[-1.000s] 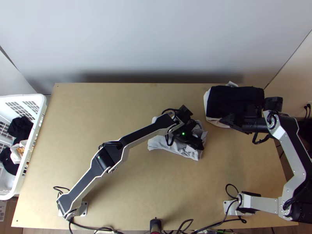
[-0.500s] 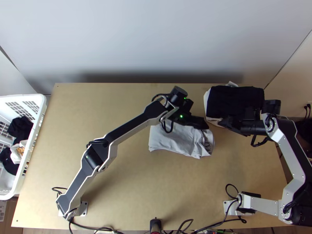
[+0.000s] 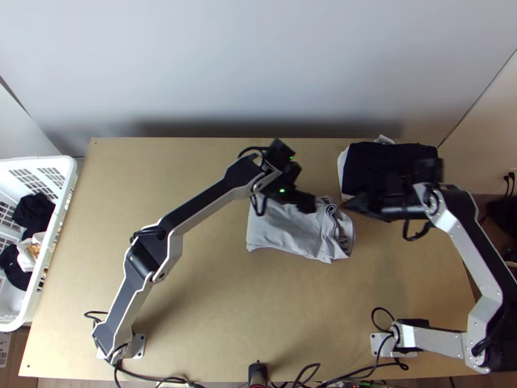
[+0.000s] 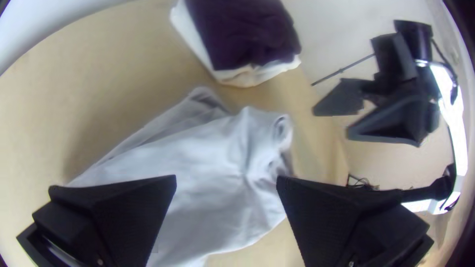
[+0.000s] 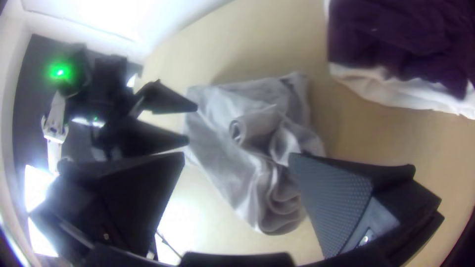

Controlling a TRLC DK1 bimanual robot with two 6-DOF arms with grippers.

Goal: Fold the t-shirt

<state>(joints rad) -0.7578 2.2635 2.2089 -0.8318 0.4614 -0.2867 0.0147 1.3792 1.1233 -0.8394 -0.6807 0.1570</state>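
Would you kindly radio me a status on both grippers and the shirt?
Left gripper open, over shirt; right gripper open, beside it. Shirt bunched at one end. Dark-topped stack nearby, not touching shirt.

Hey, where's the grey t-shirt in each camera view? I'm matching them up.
Top view: the grey t-shirt lies just right of the middle, rumpled at one end.
Left wrist view: between and beyond the left gripper's open fingers.
Right wrist view: between and beyond the right gripper's open fingers.
Shared landmark: the folded dark cloth nearby.
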